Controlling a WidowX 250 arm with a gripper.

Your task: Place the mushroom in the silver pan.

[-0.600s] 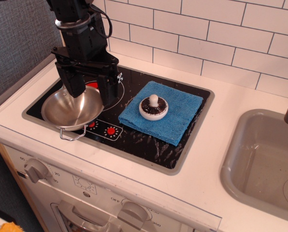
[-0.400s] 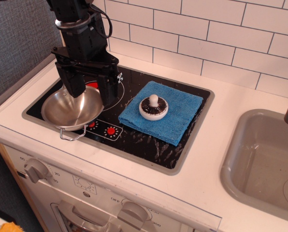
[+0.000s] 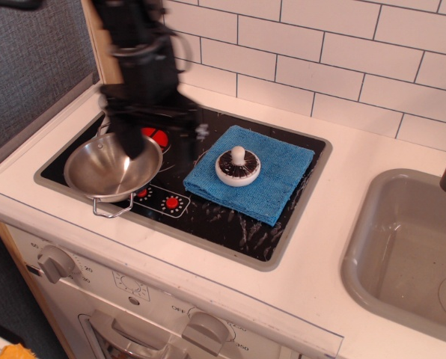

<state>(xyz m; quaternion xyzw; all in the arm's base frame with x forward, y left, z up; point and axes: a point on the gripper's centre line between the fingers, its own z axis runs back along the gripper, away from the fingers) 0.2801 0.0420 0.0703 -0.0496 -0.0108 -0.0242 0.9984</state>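
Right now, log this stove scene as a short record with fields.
mushroom: upturned, on the blue cloth
silver pan: empty, on the stovetop's left side
gripper: blurred, above the pan's right rim, holding nothing
fingers: spread apart
sink: far right
task state: mushroom not yet grasped

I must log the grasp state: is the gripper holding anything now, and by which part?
Nothing is held. The gripper is blurred above the stove, its fingers apart and empty. The mushroom lies untouched on the blue cloth, and the silver pan is empty.
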